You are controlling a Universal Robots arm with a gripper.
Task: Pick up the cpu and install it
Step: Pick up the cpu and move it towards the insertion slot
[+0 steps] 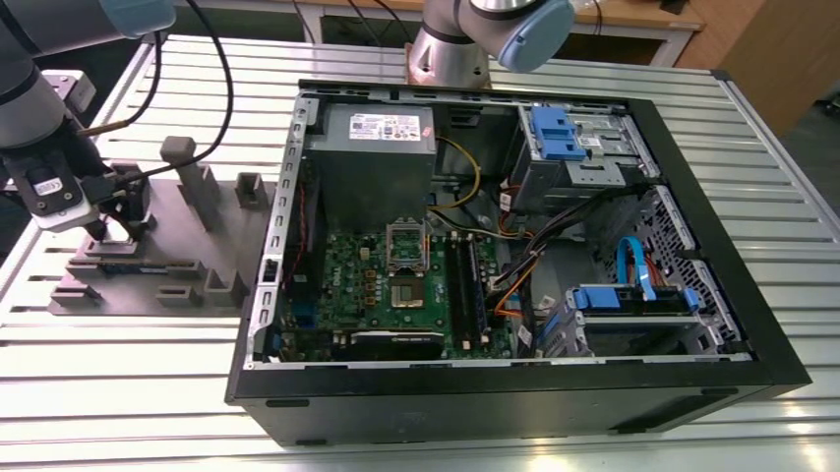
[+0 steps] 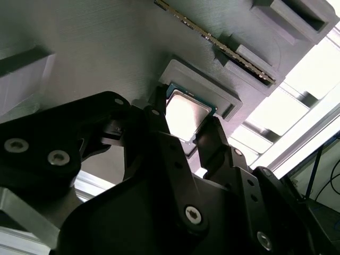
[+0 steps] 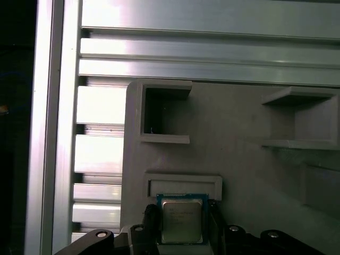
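Observation:
The cpu point(image 3: 181, 220) is a small square chip with a shiny metal top point(image 2: 185, 112); it lies in a shallow framed pocket of the grey fixture block point(image 1: 177, 270). In both wrist views my gripper point(image 2: 187, 118) point(image 3: 181, 217) straddles it, with one dark finger point(image 2: 158, 106) against each opposite edge of the chip, so it is shut on it. The chip still rests level in its pocket. In the exterior view my gripper point(image 1: 112, 228) is down on the fixture at the exterior view's left. The motherboard's socket frame point(image 1: 407, 267) lies inside the open case.
The open black computer case point(image 1: 525, 393) stands to the exterior view's right of the fixture, with cables, blue drive brackets point(image 1: 558, 133) and a power supply point(image 1: 381, 128) inside. Upright posts point(image 1: 197, 182) rise from the fixture beside my gripper. A second arm's base point(image 1: 453, 49) stands behind the case on the slatted metal table point(image 1: 132, 374).

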